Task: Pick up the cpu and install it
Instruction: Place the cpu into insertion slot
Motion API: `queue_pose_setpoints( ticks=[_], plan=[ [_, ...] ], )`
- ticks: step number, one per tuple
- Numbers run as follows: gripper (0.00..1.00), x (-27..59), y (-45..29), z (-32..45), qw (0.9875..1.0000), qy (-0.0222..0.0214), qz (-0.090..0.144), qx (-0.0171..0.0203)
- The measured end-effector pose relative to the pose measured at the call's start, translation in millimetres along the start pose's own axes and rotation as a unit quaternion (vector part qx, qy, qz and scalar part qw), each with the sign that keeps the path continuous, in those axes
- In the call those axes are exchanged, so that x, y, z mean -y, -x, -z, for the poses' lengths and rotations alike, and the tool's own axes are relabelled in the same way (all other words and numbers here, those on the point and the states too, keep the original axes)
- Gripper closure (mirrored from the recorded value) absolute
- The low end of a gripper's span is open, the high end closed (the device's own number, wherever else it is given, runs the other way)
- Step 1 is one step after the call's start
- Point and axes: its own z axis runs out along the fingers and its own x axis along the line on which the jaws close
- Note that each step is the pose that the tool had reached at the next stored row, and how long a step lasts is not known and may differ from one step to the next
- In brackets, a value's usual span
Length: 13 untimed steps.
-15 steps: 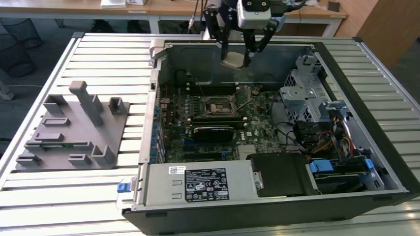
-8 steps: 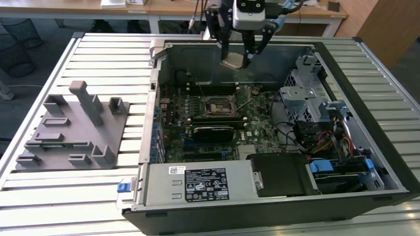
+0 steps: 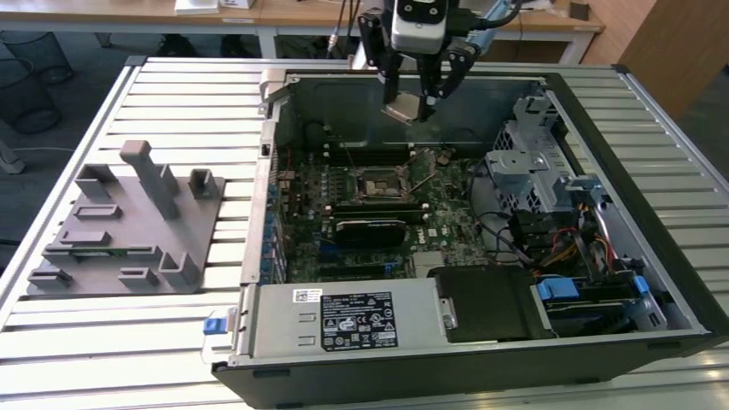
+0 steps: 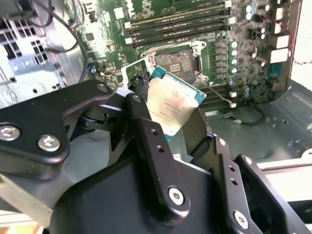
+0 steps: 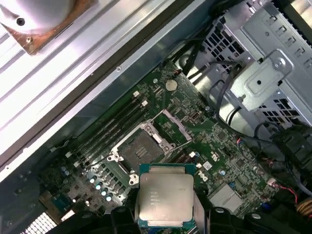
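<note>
1. Closest to the lens in the second wrist view: black links of the gripper [image 4: 170, 122], drawn in to chip width and pinching the cpu [image 4: 174, 108] by two opposite edges.
2. Held with the silvery lid toward both wrist cameras and a thin green rim showing around it; nothing else between the jaws.
3. In the exterior view, carried high over the far end of the open computer case [image 3: 285, 94], clear of everything below; apparently tilted rather than level there.
4. Below it, the green motherboard [image 3: 376, 201], with the socket [image 5: 139, 151] bare, its contacts exposed and its metal frame seemingly swung open to one side.
5. Off to the exterior view's left, on the slatted table [image 3: 171, 94], the grey fixture tray [image 3: 125, 231], well apart from the case.
6. Step in hand, by judgement: pick-up done, chip in transit above the board, installing not yet done; socket and chip plainly apart.
7. By the same judgement, needed for seating: chip brought square over the socket, levelled, edges and corner marks matched to the frame, then a slow, straight lowering with no sliding across the contacts, and release only once flat.
</note>
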Motion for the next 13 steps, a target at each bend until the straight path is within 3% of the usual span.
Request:
queue_pose_setpoints(
  ticks=[5,9,13],
  plan=[
    [0.47,0.1,-0.2,-1.0,0.9992,-0.0011,-0.040,0.0003],
    [0.47,0.0,-1.7,-1.5,0.9984,-0.0016,-0.056,0.0005],
    [0.47,0.4,-2.7,-2.3,0.9969,-0.0022,-0.078,0.0007]
  ],
)
